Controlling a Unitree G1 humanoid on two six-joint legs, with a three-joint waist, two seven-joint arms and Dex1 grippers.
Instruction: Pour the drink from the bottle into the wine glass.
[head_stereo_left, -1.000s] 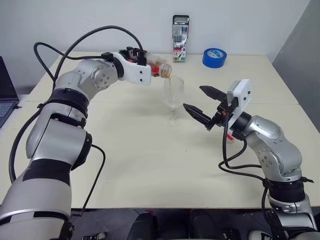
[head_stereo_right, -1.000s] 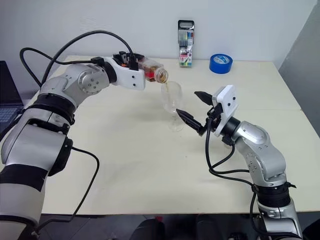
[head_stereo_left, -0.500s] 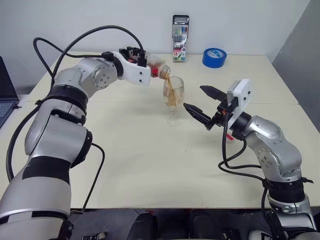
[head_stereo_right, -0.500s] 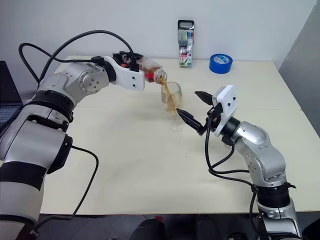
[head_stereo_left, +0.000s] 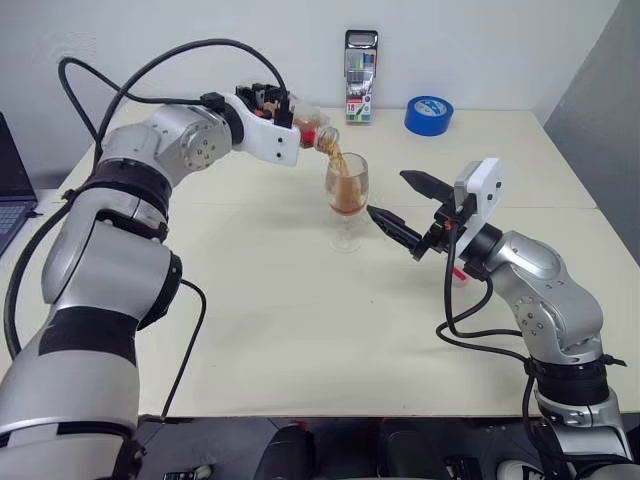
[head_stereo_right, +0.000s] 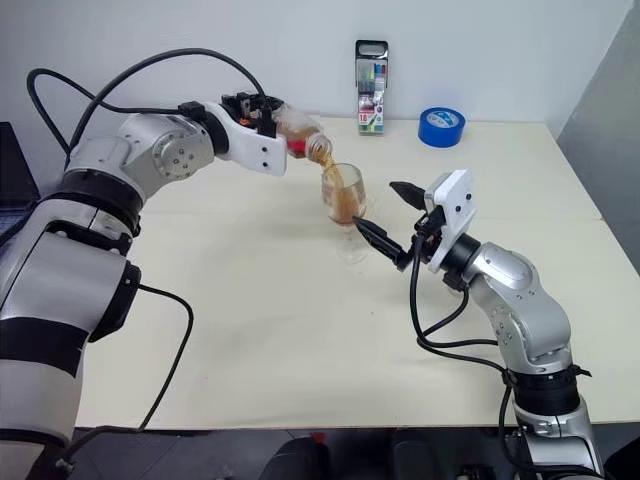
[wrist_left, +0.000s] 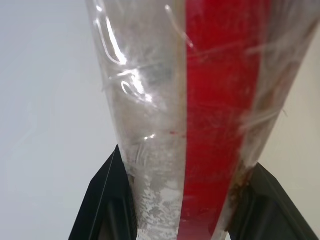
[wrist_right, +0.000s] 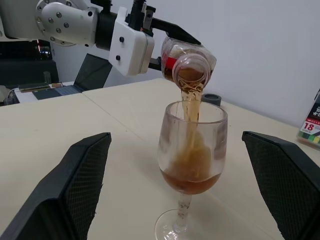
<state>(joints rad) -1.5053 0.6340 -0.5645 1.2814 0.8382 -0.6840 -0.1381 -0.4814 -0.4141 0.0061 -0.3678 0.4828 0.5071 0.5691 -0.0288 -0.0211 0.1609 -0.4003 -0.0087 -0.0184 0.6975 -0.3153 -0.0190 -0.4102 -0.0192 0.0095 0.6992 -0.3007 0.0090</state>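
The left fingers (wrist_left: 120, 200) are clamping the bottle (head_stereo_left: 312, 131) tilted, pouring the drink (wrist_right: 190, 107) into the wine glass (wrist_right: 192, 150); the right fingers (wrist_right: 85, 185) are waiting spread either side of it, probably to steady it.

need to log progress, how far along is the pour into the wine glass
Done: the bottle is uncapped, gripped by the left gripper and tipped over the wine glass. In hand: the drink streams from the bottle's mouth into the bowl, filling its lower part. Left: drink is visible at the bottle's mouth, so finish the pour and right the bottle. The right gripper waits open beside the glass, not touching it.
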